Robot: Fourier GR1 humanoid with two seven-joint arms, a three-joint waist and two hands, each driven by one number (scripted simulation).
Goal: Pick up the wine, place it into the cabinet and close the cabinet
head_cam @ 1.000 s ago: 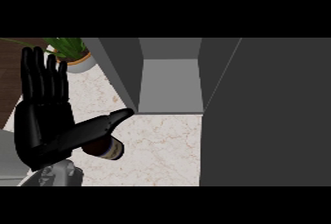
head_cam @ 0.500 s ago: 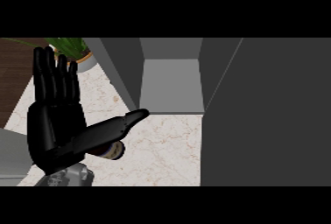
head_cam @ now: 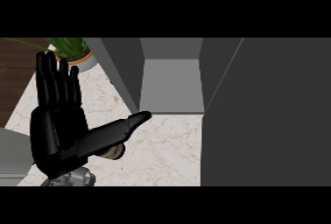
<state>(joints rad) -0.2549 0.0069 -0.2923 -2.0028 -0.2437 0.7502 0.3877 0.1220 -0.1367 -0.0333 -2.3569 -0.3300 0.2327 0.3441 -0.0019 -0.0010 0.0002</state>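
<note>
Items, listed from the view's left edge to its right.

1. Dark wood floor (head_cam: 16,74): a strip at the far left, beyond the counter's edge.

2. Left hand (head_cam: 58,131): black, rising from the lower left on a grey wrist (head_cam: 68,178). It is spread flat and grips nothing. The fingers (head_cam: 55,83) are straight, close side by side, and point toward the top of the view. The thumb (head_cam: 119,127) is stretched out and angles up and to the right, its tip near the cabinet's lower front corner. The hand lies over the counter's left part.

3. Potted plant (head_cam: 74,50): green leaves in a pale pot at the counter's far left corner, just beside the fingertips.

4. Wine (head_cam: 115,152): on the counter, directly under the thumb and mostly hidden by it. Only a small rounded end shows below the thumb's lower edge. Its long axis and the way it points cannot be told, nor whether the thumb touches it. It lies outside the cabinet, near the open front.

5. Counter (head_cam: 161,148): pale marbled top.

6. Cabinet (head_cam: 171,83): grey and open, its inside floor and back wall in view.

7. Cabinet door (head_cam: 265,113): a dark panel swung out, filling the right side.
</note>
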